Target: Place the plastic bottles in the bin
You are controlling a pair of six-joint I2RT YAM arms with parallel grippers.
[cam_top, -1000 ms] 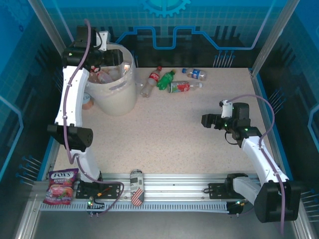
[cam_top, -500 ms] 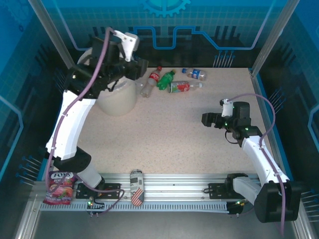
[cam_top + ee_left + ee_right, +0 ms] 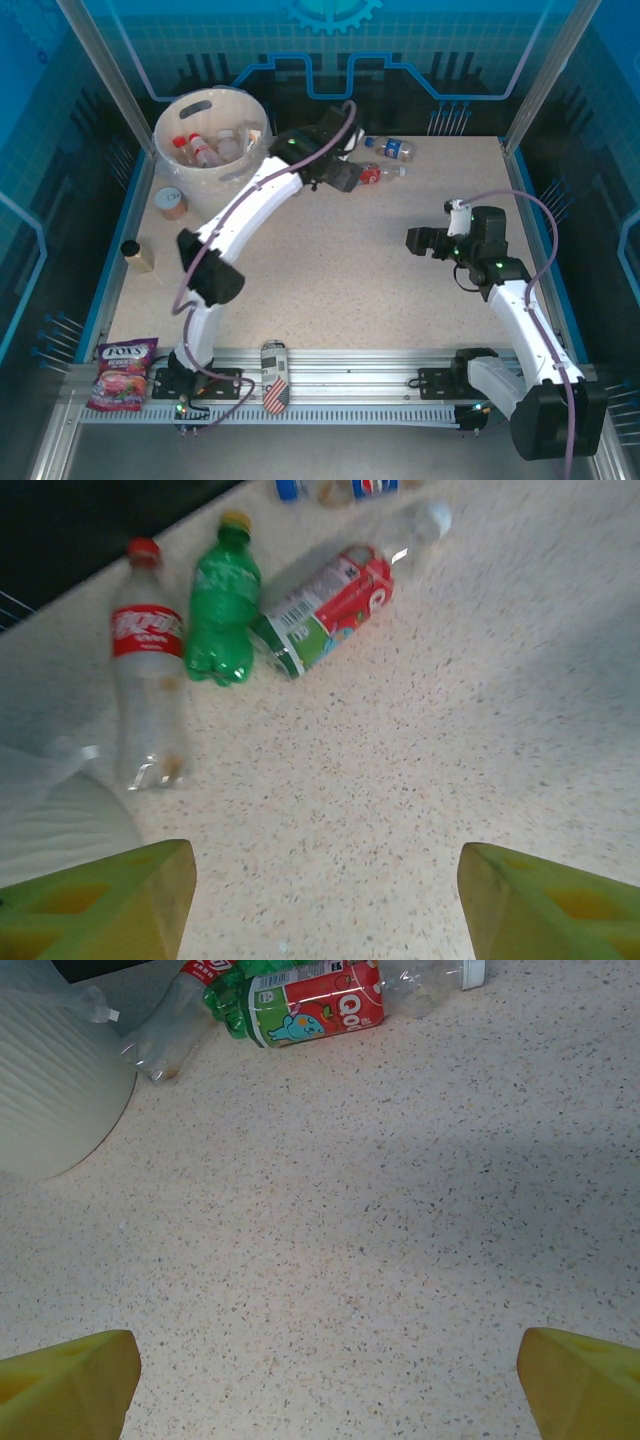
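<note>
From above, the bin (image 3: pixel 180 170) stands at eleven o'clock with several bottles (image 3: pixel 205 150) inside. The left arm (image 3: pixel 262 190) reaches toward twelve o'clock, where more bottles lie on the table. A blue-labelled bottle (image 3: pixel 393 149) lies just beyond its wrist. The right gripper (image 3: pixel 413 240) hangs at three o'clock, well apart from them.

At the left wrist, the left gripper (image 3: pixel 320 905) has its jaws spread wide with nothing between them. A cola bottle (image 3: pixel 148 700), a green bottle (image 3: pixel 220 615) and a red-labelled bottle (image 3: pixel 330 600) lie at eleven to twelve o'clock.

At the right wrist, the right gripper (image 3: pixel 325 1385) is wide apart and empty. The red-labelled bottle (image 3: pixel 315 1000) lies at twelve o'clock and the bin (image 3: pixel 50 1090) at ten.
</note>
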